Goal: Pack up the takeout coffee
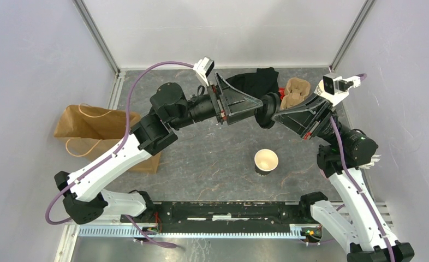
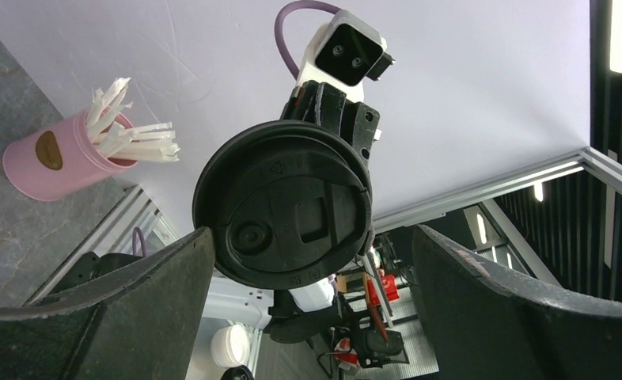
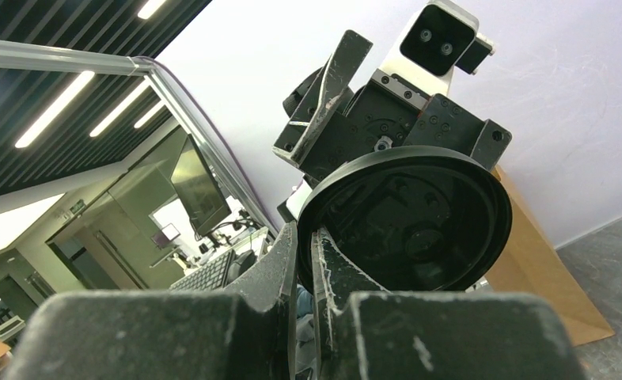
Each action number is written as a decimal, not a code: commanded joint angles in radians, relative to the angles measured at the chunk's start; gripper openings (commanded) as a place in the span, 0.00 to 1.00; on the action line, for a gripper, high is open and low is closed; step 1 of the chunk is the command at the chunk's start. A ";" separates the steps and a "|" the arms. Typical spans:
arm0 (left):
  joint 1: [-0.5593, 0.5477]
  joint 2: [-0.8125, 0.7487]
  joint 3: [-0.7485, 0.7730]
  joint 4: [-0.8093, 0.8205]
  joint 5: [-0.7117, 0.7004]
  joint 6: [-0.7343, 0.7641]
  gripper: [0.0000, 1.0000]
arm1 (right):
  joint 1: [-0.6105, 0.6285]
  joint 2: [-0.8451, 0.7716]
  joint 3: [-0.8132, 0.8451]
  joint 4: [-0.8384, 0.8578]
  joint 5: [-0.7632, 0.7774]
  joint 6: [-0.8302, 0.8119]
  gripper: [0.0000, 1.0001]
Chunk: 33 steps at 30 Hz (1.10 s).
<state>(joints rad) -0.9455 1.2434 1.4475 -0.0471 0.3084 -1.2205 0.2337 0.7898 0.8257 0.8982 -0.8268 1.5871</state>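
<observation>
A: Here the right claw (image 3: 304, 237) pinches the black lid (image 1: 267, 111) by its rim in mid-air. The left claw (image 2: 312, 237) gapes wide, facing it. The open cup (image 1: 266, 161) stands on the worktop (image 1: 212, 158).
B: Hazard: the edge grip is thin, and a nudge from the left fingers could twist the lid free.

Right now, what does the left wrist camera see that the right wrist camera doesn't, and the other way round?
Only the left wrist view shows a pink cup stuffed with white paper-wrapped sticks, and the moulded top face of the black sip lid. Only the right wrist view shows the brown paper bag and the lid's hollow underside. Both show that same lid, held up between the two arms.
</observation>
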 commanded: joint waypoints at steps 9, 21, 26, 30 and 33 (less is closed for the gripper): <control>-0.066 0.034 0.064 -0.007 -0.034 -0.009 0.99 | 0.000 -0.044 -0.044 -0.033 -0.014 -0.049 0.02; -0.081 0.077 0.138 -0.115 -0.055 0.045 0.91 | 0.001 -0.064 -0.046 -0.118 -0.026 -0.102 0.02; -0.084 0.080 0.141 -0.129 -0.069 0.049 0.80 | 0.000 -0.072 -0.041 -0.151 -0.026 -0.124 0.03; -0.084 0.085 0.145 -0.138 -0.072 0.052 0.77 | 0.000 -0.077 -0.027 -0.214 -0.026 -0.165 0.03; -0.084 0.094 0.155 -0.155 -0.073 0.059 0.75 | 0.001 -0.083 -0.020 -0.253 -0.026 -0.191 0.04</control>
<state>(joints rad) -1.0122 1.3247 1.5421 -0.2340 0.2253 -1.2030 0.2333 0.7090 0.7792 0.7403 -0.8349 1.4464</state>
